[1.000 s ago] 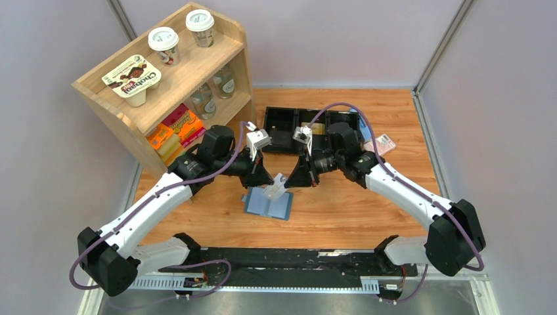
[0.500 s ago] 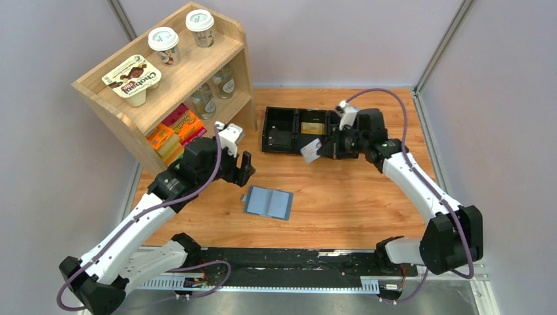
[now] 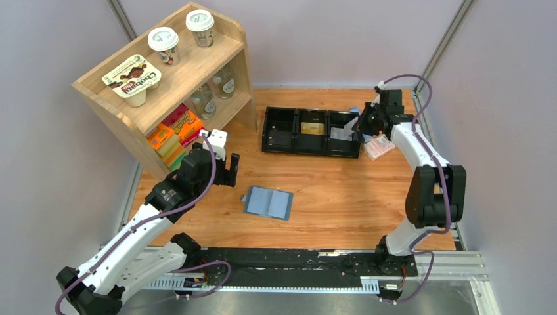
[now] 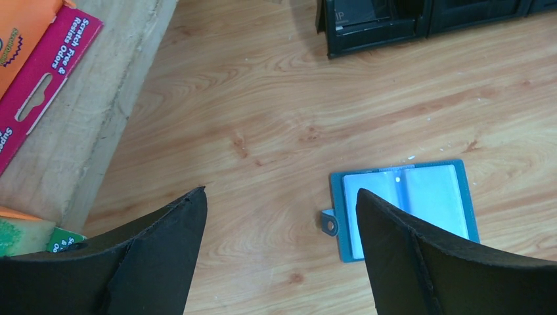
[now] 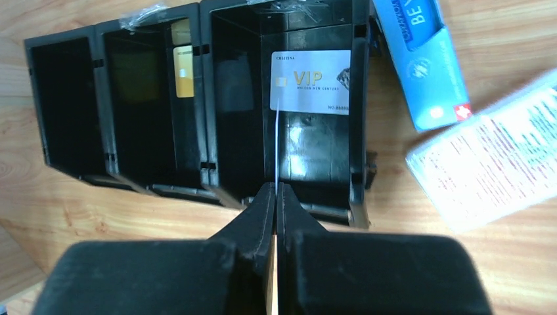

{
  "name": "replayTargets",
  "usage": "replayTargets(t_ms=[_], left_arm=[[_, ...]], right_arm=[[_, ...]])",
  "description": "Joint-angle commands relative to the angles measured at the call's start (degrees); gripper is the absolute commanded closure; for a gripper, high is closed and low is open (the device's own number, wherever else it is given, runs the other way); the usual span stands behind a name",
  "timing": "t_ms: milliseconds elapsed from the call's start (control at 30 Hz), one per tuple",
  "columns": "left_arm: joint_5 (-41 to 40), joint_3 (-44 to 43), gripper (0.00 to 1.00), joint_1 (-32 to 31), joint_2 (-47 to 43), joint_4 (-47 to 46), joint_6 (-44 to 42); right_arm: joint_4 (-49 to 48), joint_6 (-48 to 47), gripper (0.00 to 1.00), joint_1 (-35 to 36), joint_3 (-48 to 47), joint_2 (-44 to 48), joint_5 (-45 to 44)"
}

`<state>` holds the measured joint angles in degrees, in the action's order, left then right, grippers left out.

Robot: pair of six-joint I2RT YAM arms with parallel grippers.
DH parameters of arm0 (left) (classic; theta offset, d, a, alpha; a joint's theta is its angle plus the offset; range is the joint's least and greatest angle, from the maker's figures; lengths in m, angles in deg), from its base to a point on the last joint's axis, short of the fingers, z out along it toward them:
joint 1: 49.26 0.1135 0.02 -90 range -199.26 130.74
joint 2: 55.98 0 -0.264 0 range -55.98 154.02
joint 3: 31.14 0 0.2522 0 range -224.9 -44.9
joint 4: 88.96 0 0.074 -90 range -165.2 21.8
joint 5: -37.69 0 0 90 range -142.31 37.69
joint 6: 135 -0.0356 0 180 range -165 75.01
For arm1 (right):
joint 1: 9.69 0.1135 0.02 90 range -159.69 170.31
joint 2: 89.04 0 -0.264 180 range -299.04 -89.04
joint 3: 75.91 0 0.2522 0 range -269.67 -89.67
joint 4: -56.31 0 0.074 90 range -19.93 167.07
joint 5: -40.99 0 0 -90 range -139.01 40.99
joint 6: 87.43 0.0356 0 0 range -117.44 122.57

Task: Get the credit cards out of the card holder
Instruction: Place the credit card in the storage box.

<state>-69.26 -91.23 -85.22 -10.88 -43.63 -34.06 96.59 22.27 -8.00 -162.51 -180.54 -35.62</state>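
Observation:
The teal-blue card holder (image 3: 268,202) lies open and flat on the wooden table, its pale pockets facing up (image 4: 427,190). No card shows in it. My left gripper (image 3: 226,169) hangs open to the holder's left and above it, with nothing between its fingers (image 4: 280,193). My right gripper (image 3: 359,125) is shut on a thin pale credit card (image 5: 277,151). The card is seen edge-on, and it hangs over the right compartment of the black tray (image 5: 203,98).
The black three-compartment tray (image 3: 312,152) holds a gold card (image 5: 184,79) in the middle and a whitish VIP card (image 5: 310,82) at the right. A blue packet (image 5: 427,65) and a pink-white packet (image 3: 379,146) lie beside it. A wooden shelf (image 3: 164,85) stands at the back left.
My left gripper opened and drew back to the left, away from the holder. My right arm carried the card from the holder to the tray's right compartment.

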Motion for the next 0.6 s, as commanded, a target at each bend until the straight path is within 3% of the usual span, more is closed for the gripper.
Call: replayTargets(t_ms=[0,133,333,567], left_arm=[[-1.9,-0.4,0.09,-0.1,-0.9,-2.2,2.1],[-1.6,-0.1,0.09,-0.1,-1.4,-2.6,2.0],[0.8,0.1,0.09,-0.1,-2.4,-2.8,1.4],[5.6,0.1,0.09,-0.1,-3.1,-3.9,0.0]], right_arm=[[-4.6,2.3,1.00,0.4,-5.2,-7.0,4.4],[-6.7,4.6,0.99,1.2,-7.7,-12.8,7.4],[-4.0,5.3,0.90,2.0,-10.1,-17.6,7.1],[4.1,1.1,0.48,2.1,-12.9,-15.6,-1.5]])
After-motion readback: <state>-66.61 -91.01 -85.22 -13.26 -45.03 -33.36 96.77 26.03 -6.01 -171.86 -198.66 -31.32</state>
